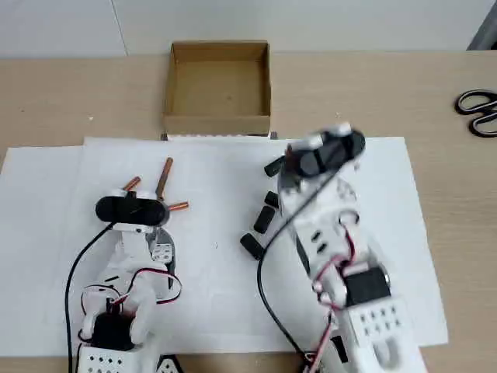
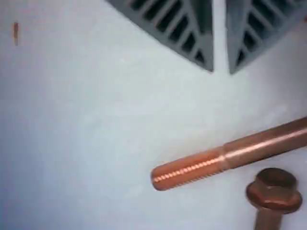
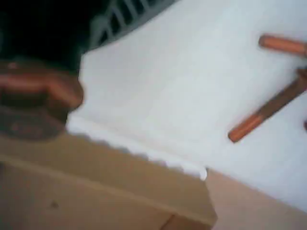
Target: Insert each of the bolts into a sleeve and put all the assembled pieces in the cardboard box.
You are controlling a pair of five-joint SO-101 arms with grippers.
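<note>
Three copper bolts lie on the white paper in front of my left arm: a long bolt (image 1: 164,177), a bolt (image 1: 130,184) to its left and a bolt (image 1: 178,207) to its right. My left gripper (image 2: 221,72) hovers low over the paper, jaws nearly together with nothing between them. Close by lie a threaded bolt (image 2: 225,158) and a bolt head (image 2: 273,189). My right gripper (image 1: 286,163) is shut on a black sleeve (image 1: 273,166) with a copper bolt head (image 3: 38,91) in it, just before the cardboard box (image 1: 220,116).
Three loose black sleeves (image 1: 262,220) lie in a row on the white paper (image 1: 217,280) left of the right arm. Scissors (image 1: 477,110) rest at the table's far right edge. The box front wall (image 3: 120,187) is close under the right wrist camera.
</note>
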